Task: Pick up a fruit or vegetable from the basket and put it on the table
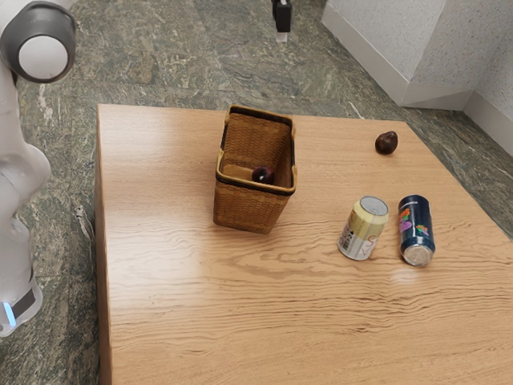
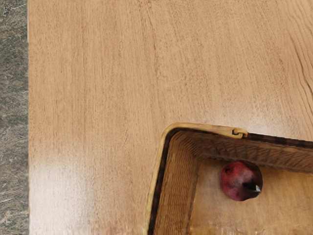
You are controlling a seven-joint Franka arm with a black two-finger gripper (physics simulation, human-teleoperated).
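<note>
The yellow can and blue can are sitting nearest; beyond, the dark red fruit is resting inside the basket – the brown fruit is lying farther off. The gripper is hovering – its fingers' state I cannot tell.

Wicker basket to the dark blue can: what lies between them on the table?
In the exterior view, a yellow-and-white can stands between the wicker basket and the dark blue can.
</note>
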